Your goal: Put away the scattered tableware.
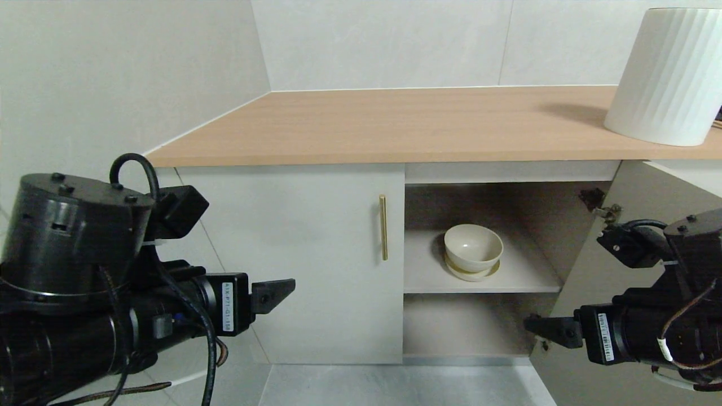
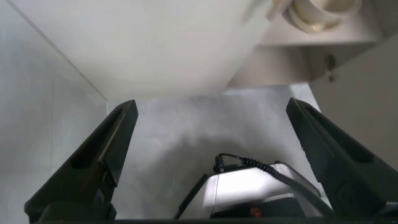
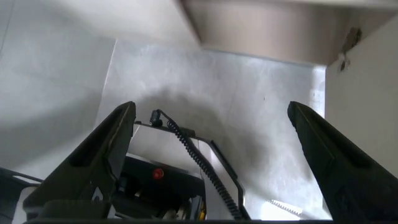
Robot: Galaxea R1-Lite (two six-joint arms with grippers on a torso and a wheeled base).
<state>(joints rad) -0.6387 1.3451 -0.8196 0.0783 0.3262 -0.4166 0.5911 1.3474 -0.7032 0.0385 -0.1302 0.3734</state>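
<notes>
Your left gripper [image 2: 211, 106] and right gripper [image 3: 212, 107] gaped empty; smooth round cream bowl [image 1: 472, 246] sat on saucer [image 1: 472, 276], shelf [image 1: 527, 277] roomy.

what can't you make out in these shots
Head view: the closed door hides what is behind it.
Head view: the bowl covers most of the plate under it.
Head view: the white ribbed container is cut off by the right edge.
Left wrist view: the bowl is cut off by the top edge.
</notes>
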